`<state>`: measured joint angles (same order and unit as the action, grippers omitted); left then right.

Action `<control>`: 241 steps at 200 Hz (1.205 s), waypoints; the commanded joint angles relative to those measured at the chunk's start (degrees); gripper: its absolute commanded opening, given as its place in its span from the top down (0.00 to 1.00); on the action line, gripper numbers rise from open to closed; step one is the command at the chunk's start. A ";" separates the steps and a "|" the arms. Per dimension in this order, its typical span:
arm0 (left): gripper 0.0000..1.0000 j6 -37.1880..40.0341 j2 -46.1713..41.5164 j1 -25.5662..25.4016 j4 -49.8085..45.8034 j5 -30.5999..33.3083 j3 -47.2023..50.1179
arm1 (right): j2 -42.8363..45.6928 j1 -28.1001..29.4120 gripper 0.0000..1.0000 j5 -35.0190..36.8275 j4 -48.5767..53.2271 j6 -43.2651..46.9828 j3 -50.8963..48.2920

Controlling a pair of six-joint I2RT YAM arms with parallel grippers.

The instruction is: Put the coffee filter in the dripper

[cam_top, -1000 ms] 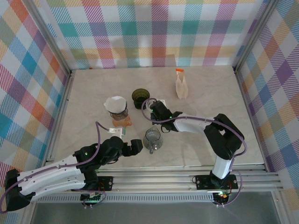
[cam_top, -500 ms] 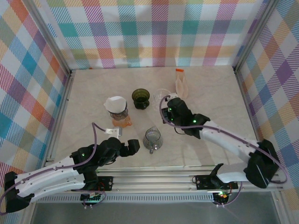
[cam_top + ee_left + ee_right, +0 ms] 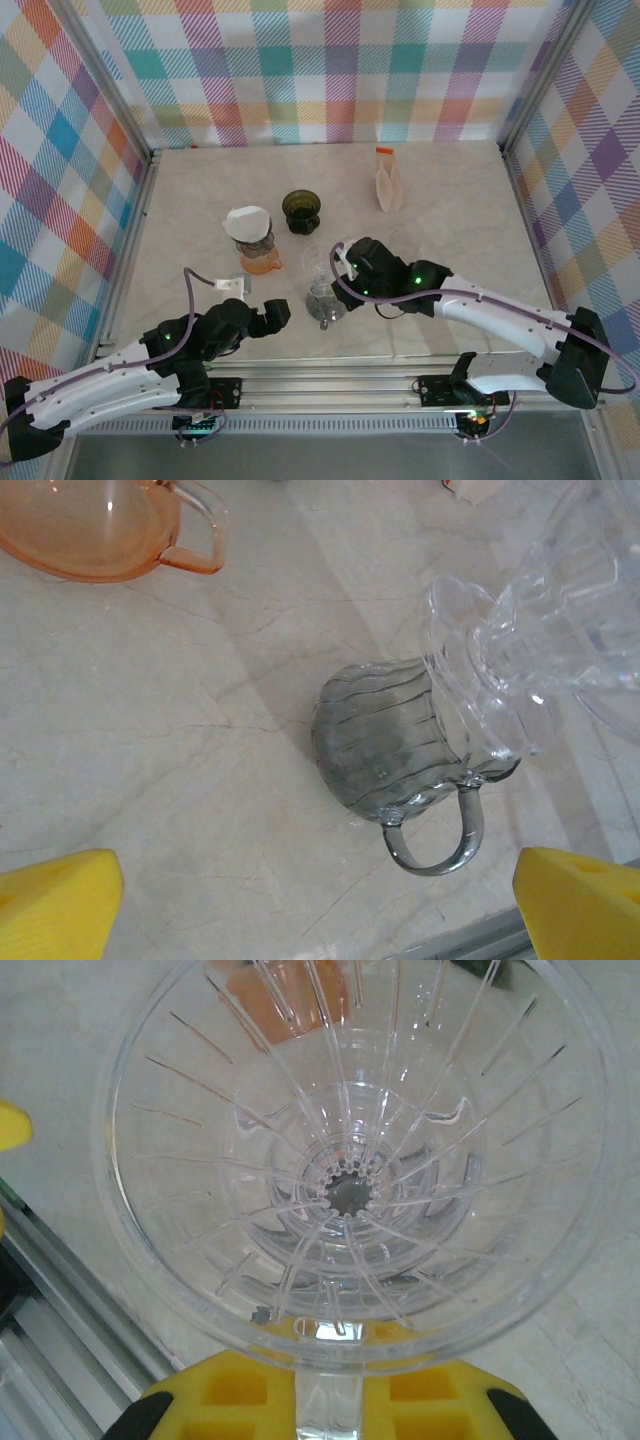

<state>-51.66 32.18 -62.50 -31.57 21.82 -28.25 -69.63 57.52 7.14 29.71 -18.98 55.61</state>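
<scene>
Coffee filter (image 3: 247, 222): white, perched on vessel left of and beyond grey glass pitcher (image 3: 325, 297), well apart from it. Orange cup (image 3: 262, 262) between filter and pitcher. Over pitcher mouth, clear dripper (image 3: 350, 1160), tilted; contact with pitcher cannot be told. Dripper tab clamped in right tool (image 3: 330, 1400). Near-left of pitcher, left tool (image 3: 320, 905), fingers spread wide, holding nothing. Worktop (image 3: 450, 250) marble-patterned.

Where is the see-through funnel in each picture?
Top external: middle, clear dripper in the right pincer, by the grey jug.
Left wrist: upper right, by the jug's rim.
Right wrist: centre, looking into it.
Shared landmark: the orange cup.
</scene>
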 commanded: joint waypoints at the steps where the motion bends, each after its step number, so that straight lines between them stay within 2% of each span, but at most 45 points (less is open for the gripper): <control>1: 0.00 -1.07 -1.32 -0.43 -1.51 1.52 1.09 | 0.00 1.23 0.86 2.27 1.21 0.68 1.35; 161: 0.00 -1.60 -1.99 -0.43 -1.04 1.47 2.41 | 1.93 6.39 0.86 10.06 5.67 -2.59 -0.93; 241: 0.00 -1.87 -2.04 -0.43 -1.20 1.43 2.61 | 1.45 6.73 0.83 7.01 3.70 -4.17 -2.31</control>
<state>-53.15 30.61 -62.50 -32.73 22.20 -26.39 -68.51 63.59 15.33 33.45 -21.69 54.13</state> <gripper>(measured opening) 0.999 0.164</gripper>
